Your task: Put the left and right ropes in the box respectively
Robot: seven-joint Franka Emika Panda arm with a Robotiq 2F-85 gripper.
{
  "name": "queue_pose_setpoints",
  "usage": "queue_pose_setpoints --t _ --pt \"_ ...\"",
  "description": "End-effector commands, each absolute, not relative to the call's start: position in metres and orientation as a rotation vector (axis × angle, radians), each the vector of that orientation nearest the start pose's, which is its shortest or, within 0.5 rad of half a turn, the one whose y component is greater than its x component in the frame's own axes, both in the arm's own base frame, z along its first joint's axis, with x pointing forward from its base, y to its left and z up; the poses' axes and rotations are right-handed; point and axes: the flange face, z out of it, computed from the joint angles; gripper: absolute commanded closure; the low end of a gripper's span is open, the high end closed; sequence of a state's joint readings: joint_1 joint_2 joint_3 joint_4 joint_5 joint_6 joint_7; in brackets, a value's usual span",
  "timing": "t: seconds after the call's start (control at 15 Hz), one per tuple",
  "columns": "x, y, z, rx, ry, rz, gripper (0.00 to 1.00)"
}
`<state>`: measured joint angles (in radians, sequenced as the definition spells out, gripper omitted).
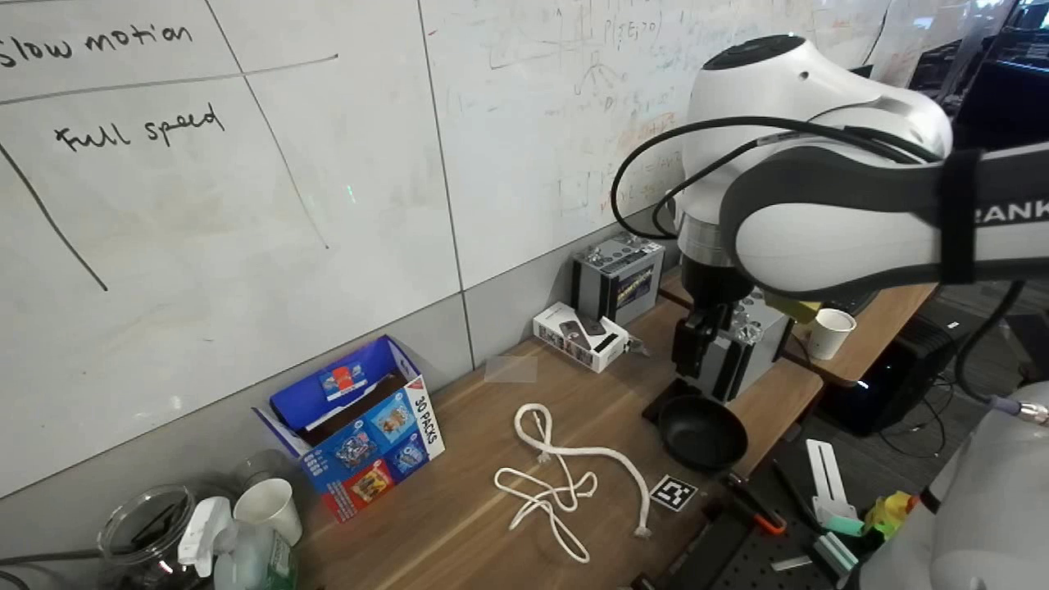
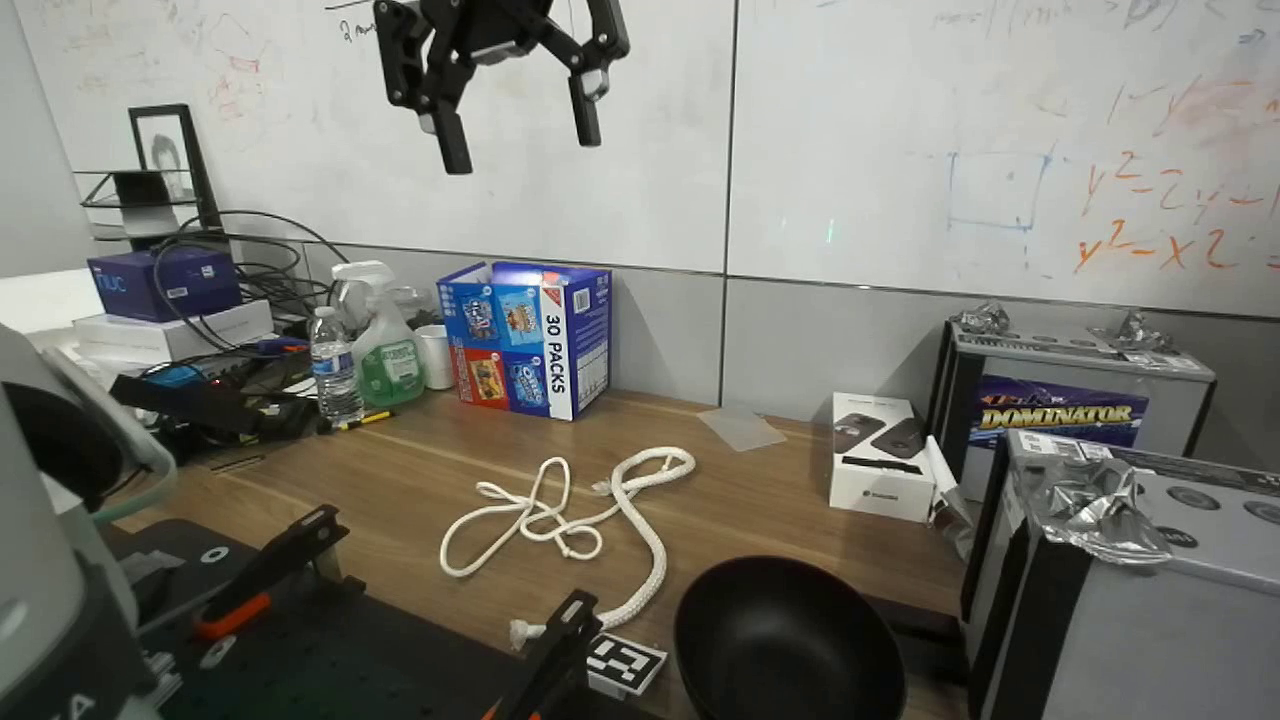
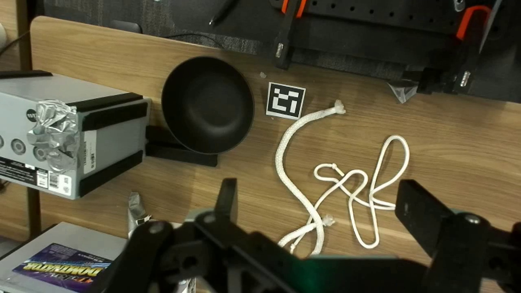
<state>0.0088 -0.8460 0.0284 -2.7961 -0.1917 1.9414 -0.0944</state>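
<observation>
Thick white rope (image 3: 280, 165), thin cord (image 3: 371, 196), wrist view centre-right: likely light, limp; best pinched mid-length. My pincer (image 2: 523, 152): spread wide, empty.

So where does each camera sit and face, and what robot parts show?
In an exterior view: high, angled down across the table; arm, gripper at frame right.
In an exterior view: lower, facing the whiteboard; gripper at top, robot's white body at frame left.
Wrist view: on the wrist, looking down at thick rope and thin rope; fingers at bottom.
Both exterior views share the blue box.
</observation>
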Motion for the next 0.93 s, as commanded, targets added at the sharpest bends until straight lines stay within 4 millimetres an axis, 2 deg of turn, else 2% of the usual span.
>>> queue_pose_setpoints --t 0.0,0.2,0.4,0.87 --pt "0.313 0.003 0.420 -3.298 -0.302 -0.056 0.00" --pt "0.340 0.017 0.390 -3.278 -0.352 -0.112 0.00" --pt "0.368 0.026 0.349 -3.267 -0.372 -0.112 0.00" --pt "0.422 0.033 0.231 -3.197 -0.423 0.096 0.00"
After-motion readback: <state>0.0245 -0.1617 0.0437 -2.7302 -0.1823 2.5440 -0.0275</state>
